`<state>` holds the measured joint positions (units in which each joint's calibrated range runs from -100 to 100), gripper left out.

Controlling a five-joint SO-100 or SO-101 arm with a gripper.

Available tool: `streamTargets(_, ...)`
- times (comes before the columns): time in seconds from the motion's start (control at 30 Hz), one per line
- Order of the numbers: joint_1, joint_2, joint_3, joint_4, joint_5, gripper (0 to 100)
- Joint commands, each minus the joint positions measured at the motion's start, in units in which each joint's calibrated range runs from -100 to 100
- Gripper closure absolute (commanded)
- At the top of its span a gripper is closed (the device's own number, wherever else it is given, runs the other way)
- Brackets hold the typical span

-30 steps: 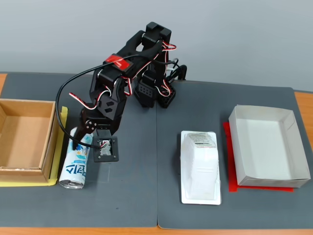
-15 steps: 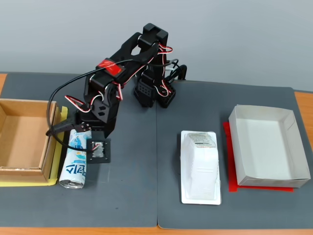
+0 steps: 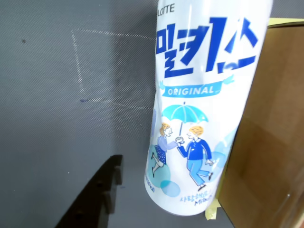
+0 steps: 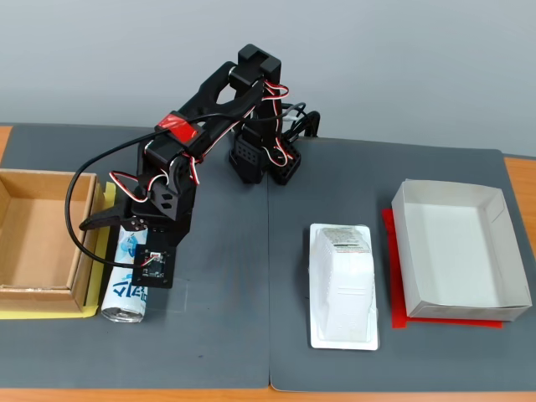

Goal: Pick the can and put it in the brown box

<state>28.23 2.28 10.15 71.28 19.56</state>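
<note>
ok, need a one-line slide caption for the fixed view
SO-100 gripper over the Milkis can lying beside the brown cardboard box on the grey mat.

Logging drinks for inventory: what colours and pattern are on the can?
White can with blue lettering and light-blue umbrella cartoon figures; clearest in the wrist view.

A lab or hobby workbench: a wooden table [image 4: 519, 180] against a plain grey wall [image 4: 377, 59], dark grey mats [image 4: 226, 335] covering it, coloured tape markers beside the robot arm [image 4: 180, 167].
</note>
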Motion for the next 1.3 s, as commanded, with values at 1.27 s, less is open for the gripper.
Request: streamTargets(1.27,-0.69,16.23,-2.28,-9.53,-0.38,41)
